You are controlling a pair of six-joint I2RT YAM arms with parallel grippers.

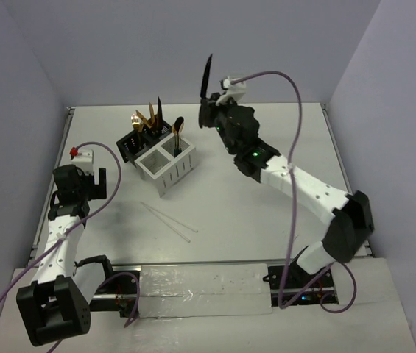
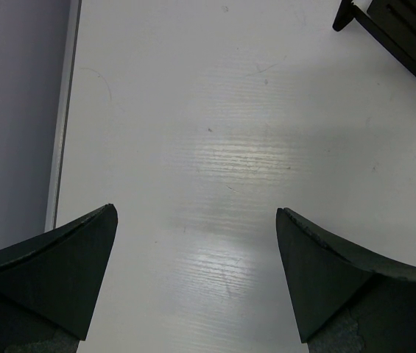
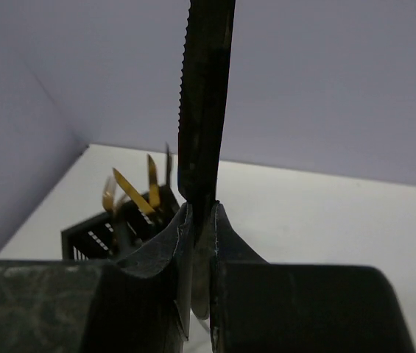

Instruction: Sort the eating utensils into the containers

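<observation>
My right gripper (image 1: 206,110) is shut on an all-black knife (image 1: 206,76), held high above the table with its serrated blade (image 3: 204,95) pointing up. It hangs to the right of the two containers. The black container (image 1: 132,144) holds several gold-headed utensils (image 1: 143,120) and a black one. The white container (image 1: 167,168) beside it holds a gold spoon (image 1: 178,126). Two thin white chopsticks (image 1: 169,218) lie on the table in front of the containers. My left gripper (image 2: 196,220) stands open over bare table at the left, nothing between its fingers.
A raised rim (image 1: 69,112) runs round the white table, and grey walls stand at the back and sides. A corner of the black container (image 2: 399,44) shows at the upper right of the left wrist view. Purple cables (image 1: 296,110) trail from both arms.
</observation>
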